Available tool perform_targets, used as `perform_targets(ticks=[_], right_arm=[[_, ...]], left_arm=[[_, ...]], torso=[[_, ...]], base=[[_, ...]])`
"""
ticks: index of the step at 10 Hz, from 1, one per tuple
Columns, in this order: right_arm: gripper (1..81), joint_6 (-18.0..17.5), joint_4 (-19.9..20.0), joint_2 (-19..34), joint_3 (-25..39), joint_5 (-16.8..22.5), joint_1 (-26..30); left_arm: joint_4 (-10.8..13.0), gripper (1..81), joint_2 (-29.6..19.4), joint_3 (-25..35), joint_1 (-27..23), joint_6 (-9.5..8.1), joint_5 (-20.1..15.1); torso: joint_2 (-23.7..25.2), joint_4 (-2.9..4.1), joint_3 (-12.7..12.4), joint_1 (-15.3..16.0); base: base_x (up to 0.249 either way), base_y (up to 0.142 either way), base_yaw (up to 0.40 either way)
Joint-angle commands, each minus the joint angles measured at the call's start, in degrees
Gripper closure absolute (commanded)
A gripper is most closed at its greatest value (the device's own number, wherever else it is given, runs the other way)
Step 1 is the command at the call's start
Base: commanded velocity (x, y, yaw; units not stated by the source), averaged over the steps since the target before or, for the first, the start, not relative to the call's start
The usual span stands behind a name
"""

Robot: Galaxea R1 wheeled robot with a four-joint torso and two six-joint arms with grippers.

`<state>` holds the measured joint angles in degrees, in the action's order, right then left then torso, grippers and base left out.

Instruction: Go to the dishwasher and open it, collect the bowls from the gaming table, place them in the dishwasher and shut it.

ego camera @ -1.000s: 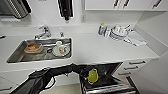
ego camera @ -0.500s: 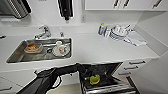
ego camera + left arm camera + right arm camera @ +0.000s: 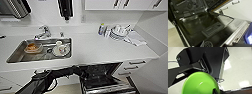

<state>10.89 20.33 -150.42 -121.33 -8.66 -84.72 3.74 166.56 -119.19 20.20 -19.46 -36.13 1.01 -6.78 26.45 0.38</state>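
Note:
The dishwasher stands open under the white counter, its door folded down with the grey detergent box on its inner face. My left arm reaches in from the lower left and ends at the left edge of the dishwasher's opening. A yellow-green bowl sits close in the right wrist view, over the pale floor, with a dark finger on its rim. A blue object shows beyond the door's edge; what it is I cannot tell. The gaming table is out of view.
A steel sink holds an orange dish and a white cup on a plate. White dishes and a towel lie at the back right. Drawers flank the dishwasher.
The yellow-green bowl that showed at the dishwasher's opening in the head view is gone from there. The left arm has hardly shifted.

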Motion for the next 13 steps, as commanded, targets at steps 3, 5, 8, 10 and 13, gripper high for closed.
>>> perform_targets(ticks=[3,5,8,10,13], right_arm=[[81.1,-0.08,0.06,20.99,26.14,4.61,5.38],[81.1,-0.25,0.67,26.37,31.78,4.61,8.21],[81.1,-0.25,4.88,34.52,40.12,4.88,15.05],[81.1,-0.16,9.27,37.96,43.29,5.84,20.94],[81.1,-0.25,11.83,38.59,45.14,8.83,27.18]], left_arm=[[-0.40,1.0,-28.53,34.51,-3.55,0.30,-2.45],[-0.23,1.0,-35.41,40.61,-0.12,0.65,-2.45],[5.65,1.0,-41.56,44.83,10.78,0.74,-2.02],[10.99,1.0,-41.05,43.97,22.00,0.74,-1.41],[20.16,1.0,-35.77,38.24,38.45,0.74,5.63]], torso=[[0.00,0.00,0.00,0.00],[0.00,0.00,0.00,0.02],[0.00,0.00,0.00,0.02],[0.00,0.00,0.00,0.02],[0.00,6.25,0.00,0.02]], base=[[0.000,0.000,0.000],[0.000,0.000,0.000],[0.000,0.000,0.000],[0.000,0.000,0.000],[0.000,0.000,0.000]])
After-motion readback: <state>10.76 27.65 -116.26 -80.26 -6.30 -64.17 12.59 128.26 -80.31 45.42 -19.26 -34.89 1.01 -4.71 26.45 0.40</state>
